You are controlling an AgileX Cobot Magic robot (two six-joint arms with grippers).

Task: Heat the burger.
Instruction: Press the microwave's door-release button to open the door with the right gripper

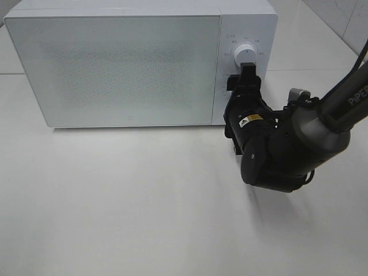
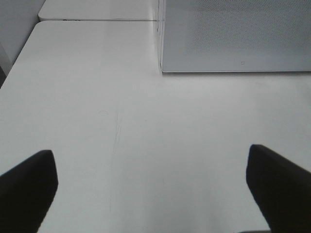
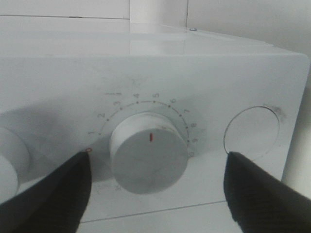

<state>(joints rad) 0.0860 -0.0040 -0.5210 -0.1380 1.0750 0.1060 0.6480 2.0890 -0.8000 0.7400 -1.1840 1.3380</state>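
The burger is out of view; the white microwave (image 1: 126,63) has its door shut. My right gripper (image 1: 247,73) is at the microwave's control panel, just below the upper knob (image 1: 246,54). In the right wrist view this gripper (image 3: 158,156) is open, with one dark finger (image 3: 53,194) on each side of a white numbered dial (image 3: 148,154) with a red mark. I cannot tell whether the fingers touch it. My left gripper (image 2: 150,167) is open and empty over the bare table, facing the microwave's front (image 2: 233,34). It is not in the high view.
The white table (image 1: 144,207) stretches in front of the microwave. The panel in the right wrist view has a second knob (image 3: 7,165) and a round button (image 3: 251,130) either side of the dial. A table seam (image 2: 97,20) runs behind.
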